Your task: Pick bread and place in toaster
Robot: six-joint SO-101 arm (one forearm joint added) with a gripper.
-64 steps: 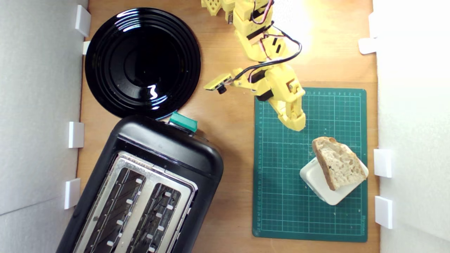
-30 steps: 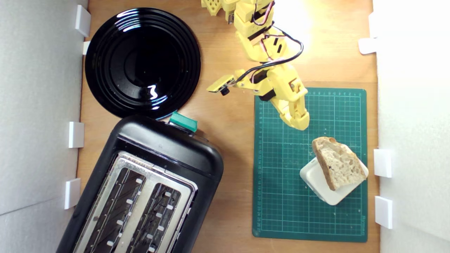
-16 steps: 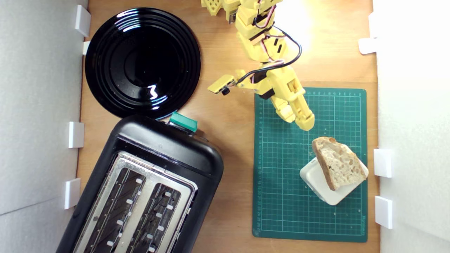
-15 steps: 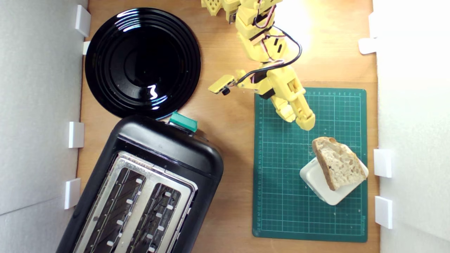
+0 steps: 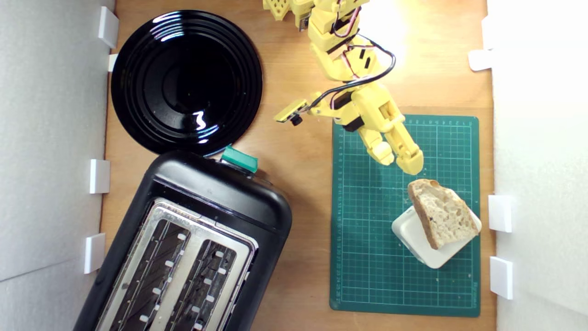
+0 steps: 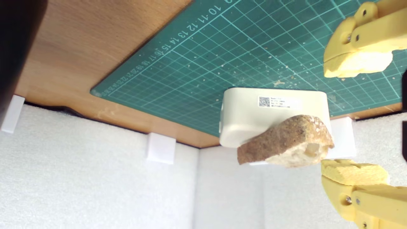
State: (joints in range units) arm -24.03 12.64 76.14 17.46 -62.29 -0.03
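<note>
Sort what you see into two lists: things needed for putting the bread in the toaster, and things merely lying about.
Needed: bread, toaster, open gripper.

Lying about: black plate, green cutting mat, white block under the bread.

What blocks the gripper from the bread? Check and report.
Nothing visible does. The open gripper hangs just short of the bread, with only bare green mat between them. The bread lies on top of the white block, clear of other things.

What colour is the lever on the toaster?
Teal green. The lever sticks out from the black toaster at the end nearest the plate, clearest in the exterior view.
</note>
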